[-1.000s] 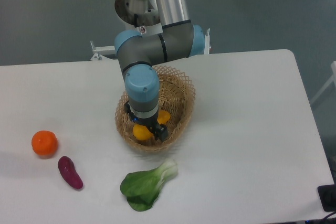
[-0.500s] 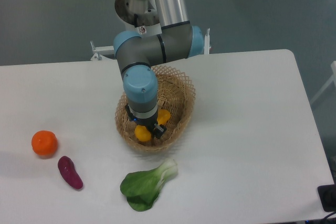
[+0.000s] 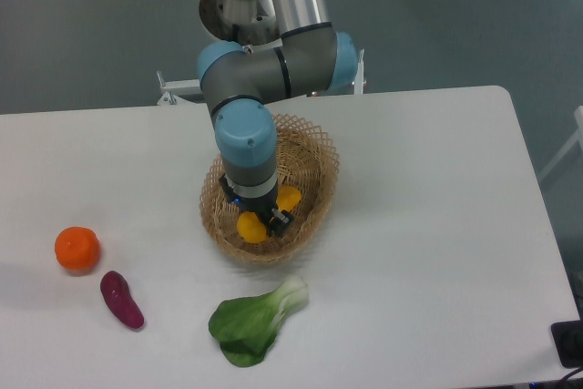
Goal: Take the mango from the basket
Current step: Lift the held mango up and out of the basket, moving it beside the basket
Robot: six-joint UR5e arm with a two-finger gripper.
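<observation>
The tan woven basket (image 3: 319, 166) sits at the middle of the white table. Inside it lies the yellow-orange mango (image 3: 252, 226), showing on both sides of my gripper (image 3: 264, 219). The gripper points straight down into the basket, and its dark fingers sit against the mango's sides, shut on it. The arm's wrist hides the middle of the fruit and the basket's left inner wall.
An orange tangerine (image 3: 76, 249) and a purple eggplant (image 3: 121, 299) lie at the left of the table. A green bok choy (image 3: 255, 320) lies just in front of the basket. The table's (image 3: 437, 225) right half is bare white surface.
The gripper and wrist have risen slightly and shifted a little right inside the basket, and the mango has moved with them.
</observation>
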